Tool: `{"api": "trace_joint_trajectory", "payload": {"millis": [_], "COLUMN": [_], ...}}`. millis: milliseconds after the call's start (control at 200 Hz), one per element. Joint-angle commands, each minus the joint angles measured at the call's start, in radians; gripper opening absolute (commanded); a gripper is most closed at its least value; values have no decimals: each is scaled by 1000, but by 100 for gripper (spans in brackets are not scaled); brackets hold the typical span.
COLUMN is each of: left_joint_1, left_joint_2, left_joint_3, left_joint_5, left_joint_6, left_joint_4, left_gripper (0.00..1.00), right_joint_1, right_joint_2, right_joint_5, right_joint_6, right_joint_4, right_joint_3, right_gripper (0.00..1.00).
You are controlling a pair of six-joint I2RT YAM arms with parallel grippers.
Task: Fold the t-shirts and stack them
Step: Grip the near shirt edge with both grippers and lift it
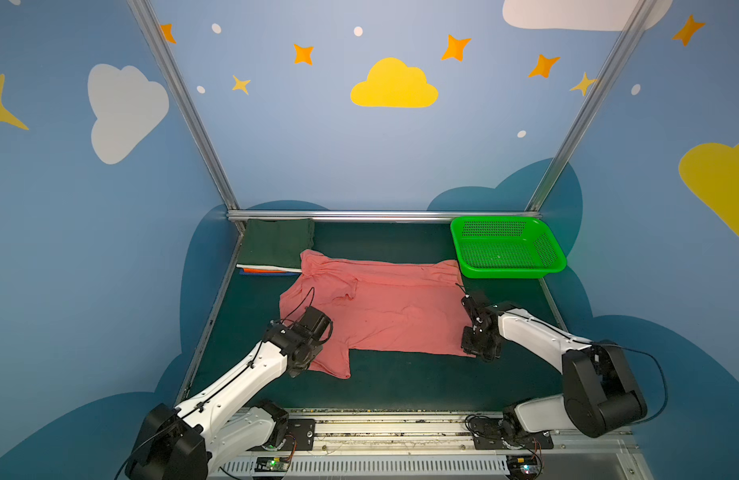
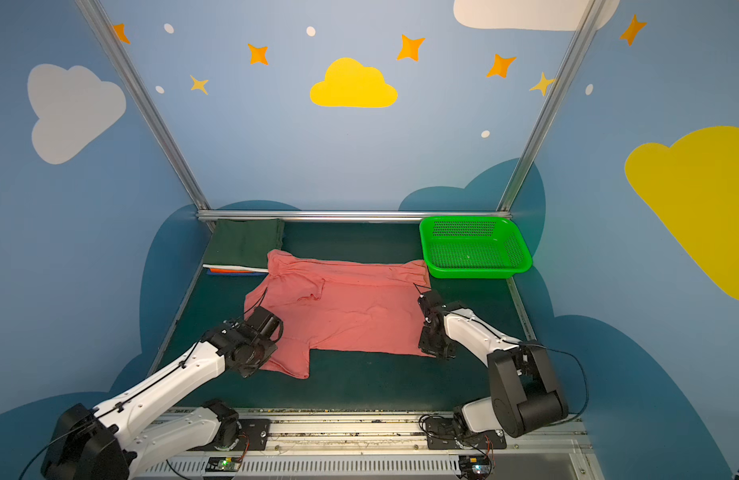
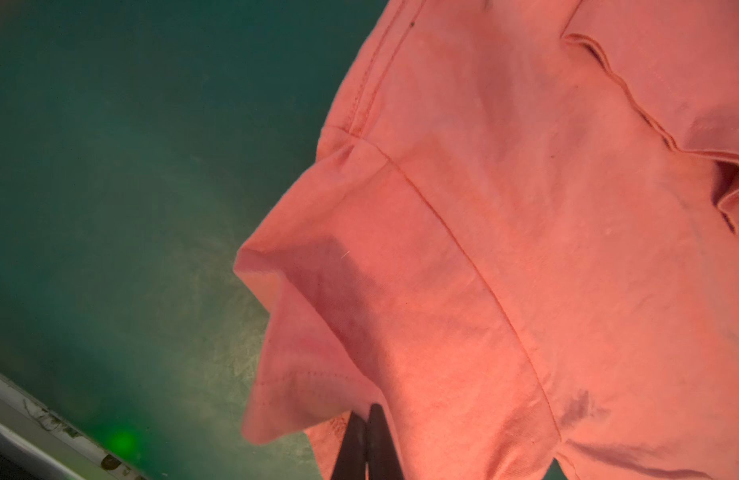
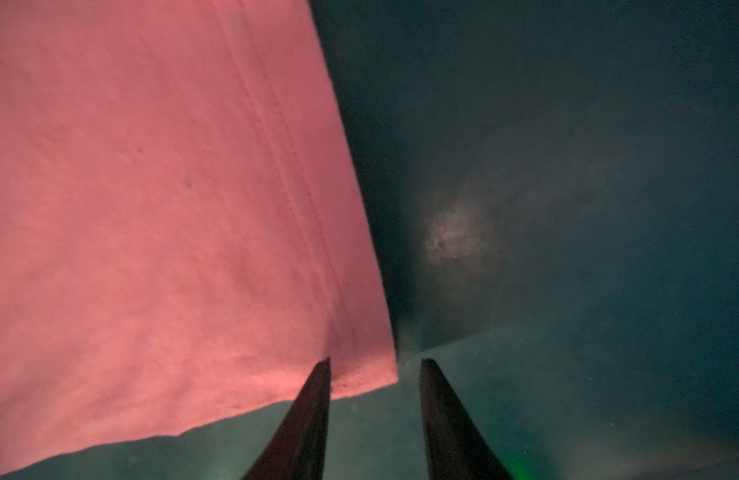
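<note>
**Pink shirt pinched at the sleeve, hem corner straddled**

The left pincer [image 3: 365,415] is closed tight on a fold of the pink shirt [image 1: 392,316], at the sleeve nearest the robot's base. The cloth bunches up away from its tips. The right pincer [image 4: 376,368] stands part open at the shirt's near hem corner. One finger [image 4: 314,399] is over the cloth and the other is over the bare mat [image 1: 401,386], with the corner between them (nothing is gripped, as far as the wrist view shows).

The shirt lies spread on the mat between the two pincers, with its collar end toward the left one and its hem toward the right one. Its far edge is rumpled.

Beyond the left pincer, in the far corner, sits a stack [image 1: 268,270] of folded shirts. A green shirt [image 1: 276,245] is on top, with white, orange and blue edges showing beneath. The pink shirt's far shoulder reaches the stack's side. Beyond the right pincer, just past the shirt's far hem corner, stands the basket [image 1: 509,272].
</note>
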Motion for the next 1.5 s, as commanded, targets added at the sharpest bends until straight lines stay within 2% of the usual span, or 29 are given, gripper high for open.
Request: {"api": "trace_joint_trajectory", "payload": {"millis": [0, 60, 185, 310, 516, 656, 866, 1106, 1492], "left_joint_1": [6, 7, 7, 8, 53, 107, 201, 264, 308], "left_joint_2": [-19, -25, -25, -23, 4, 47, 166, 338, 593], "left_joint_3": [11, 9, 8, 13, 69, 137, 264, 471, 785], "left_joint_5": [-13, -15, -12, -11, -18, -9, 14, 34, 25], "left_joint_6": [5, 1, -1, 3, 61, 150, 294, 431, 536], "left_joint_4": [-28, -28, -26, -21, 1, 23, 80, 109, 41], "left_gripper": [5, 5, 5, 5, 5, 5, 5, 5, 5], "right_joint_1": [-5, -4, -3, -4, -5, -19, -70, -123, -159], "right_joint_2": [22, 29, 41, 50, 51, 56, 84, 182, 347], "right_joint_5": [-13, -19, -20, -17, -17, -7, -23, -51, -77], "right_joint_6": [10, 13, 12, 5, -22, -55, -118, -186, -255], "right_joint_4": [18, 27, 36, 26, 8, -8, -15, -26, -62], "right_joint_3": [-15, -23, -28, -14, 33, 82, 174, 311, 515], "right_gripper": [39, 35, 12, 0, 0, 0, 0, 0, 0]}}
